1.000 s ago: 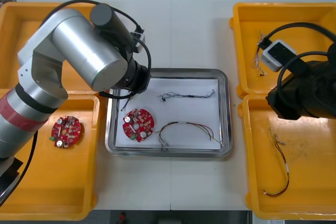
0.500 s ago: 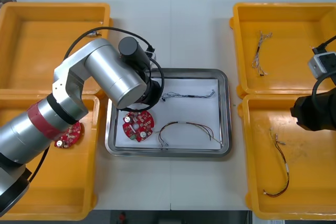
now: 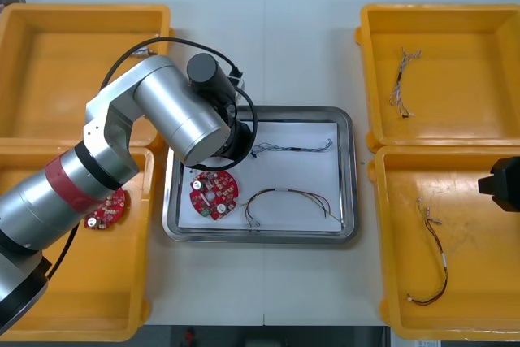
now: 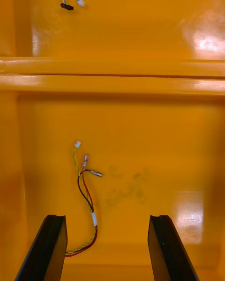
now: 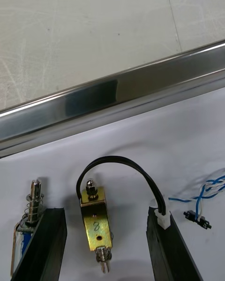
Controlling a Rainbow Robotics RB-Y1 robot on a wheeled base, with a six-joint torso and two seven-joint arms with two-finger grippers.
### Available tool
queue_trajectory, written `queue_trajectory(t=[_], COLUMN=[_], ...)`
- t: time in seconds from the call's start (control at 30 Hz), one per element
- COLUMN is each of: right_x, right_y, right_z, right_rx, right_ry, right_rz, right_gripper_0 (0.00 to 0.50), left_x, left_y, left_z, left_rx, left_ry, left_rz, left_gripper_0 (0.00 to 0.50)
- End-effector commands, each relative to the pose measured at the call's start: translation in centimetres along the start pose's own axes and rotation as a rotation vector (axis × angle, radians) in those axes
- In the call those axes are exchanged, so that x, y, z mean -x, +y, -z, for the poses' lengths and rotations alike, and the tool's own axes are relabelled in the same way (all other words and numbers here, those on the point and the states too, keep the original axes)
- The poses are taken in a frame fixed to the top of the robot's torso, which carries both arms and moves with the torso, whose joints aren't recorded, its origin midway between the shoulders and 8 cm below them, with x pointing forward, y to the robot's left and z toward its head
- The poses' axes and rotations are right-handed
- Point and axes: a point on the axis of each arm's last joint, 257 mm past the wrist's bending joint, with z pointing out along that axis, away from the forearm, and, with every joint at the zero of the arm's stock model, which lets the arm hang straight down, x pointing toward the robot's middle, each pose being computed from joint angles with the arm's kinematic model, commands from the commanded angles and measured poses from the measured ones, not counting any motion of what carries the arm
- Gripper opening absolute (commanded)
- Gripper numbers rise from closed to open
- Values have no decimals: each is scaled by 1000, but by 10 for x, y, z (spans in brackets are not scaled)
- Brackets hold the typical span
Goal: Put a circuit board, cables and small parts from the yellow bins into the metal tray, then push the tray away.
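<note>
Left pincer (image 5: pixel 107 214), spread over the metal tray (image 5: pixel 112 92), has barely shifted in 0.5 s; a small metal part (image 5: pixel 96 225) lies between its fingers (image 5: pixel 44 243). Right pincer (image 4: pixel 107 220), also spread, has drawn back over a yellow bin (image 4: pixel 140 136), red and yellow cable (image 4: pixel 85 194) beside 1 finger.

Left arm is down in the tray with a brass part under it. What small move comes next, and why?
Probably lift the left gripper straight up out of the tray. Its jaws stand open, wider than the small metal part lying loose between them on the tray floor, so the part looks released. The right gripper hovers open over a yellow bin.
</note>
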Motion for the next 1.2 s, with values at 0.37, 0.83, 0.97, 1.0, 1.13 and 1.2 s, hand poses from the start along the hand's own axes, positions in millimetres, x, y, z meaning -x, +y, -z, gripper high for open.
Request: queue_trajectory(t=[0.37,0.83,0.97,1.0,1.13,1.2], right_x=[-15,-12,-5,-5,4,8], right_y=[-35,-29,-14,-11,19,38], right_z=[-12,-10,-1,0,7,10], right_rx=[-58,-28,18,23,56,74], right_ry=[73,82,73,73,61,48], right_rz=[-98,-79,-18,-6,127,201], right_gripper_0=[500,500,500,500,500,500], left_x=[46,24,0,-4,-30,-42], left_y=[41,146,181,185,209,219], left_z=[120,174,181,182,189,192], left_rx=[-25,50,113,116,134,135], left_ry=[-24,-74,-69,-67,-43,-31], left_rz=[204,156,145,149,182,201], left_gripper_0=[500,500,500,500,500,500])
